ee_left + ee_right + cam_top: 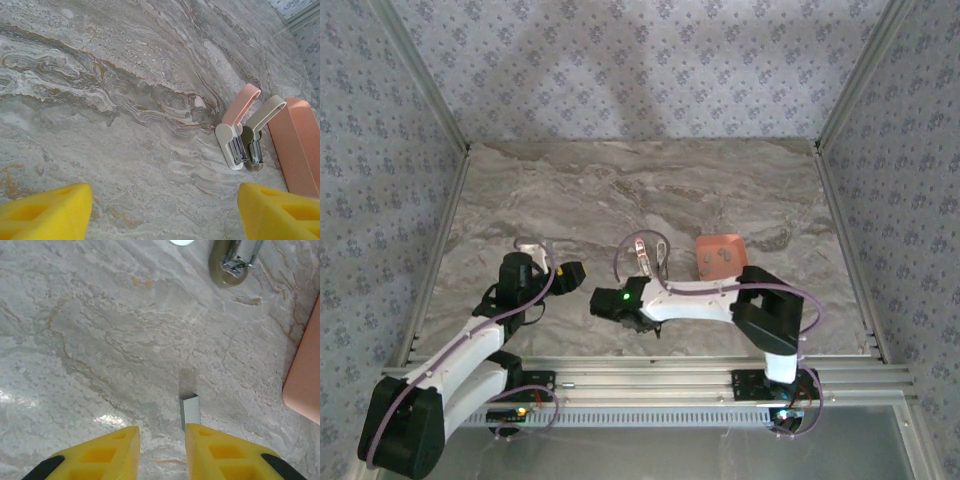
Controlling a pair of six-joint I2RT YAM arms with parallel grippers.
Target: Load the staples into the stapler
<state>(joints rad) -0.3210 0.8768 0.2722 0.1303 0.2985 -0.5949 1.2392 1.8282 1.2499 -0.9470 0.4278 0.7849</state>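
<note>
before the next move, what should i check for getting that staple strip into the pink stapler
1. Pink stapler hinged open, metal channel showing: ok.
2. Staple strip located, on the table: ok.
3. Strip clamped by the right gripper: not ok; it sits at one finger's tip, and the gap between the fingers is bare.
4. Left gripper open, holding nothing: ok.
5. Beige stapler apart from the pink one: cannot tell; they lie side by side.
6. Channel free of old staples: cannot tell.
</note>
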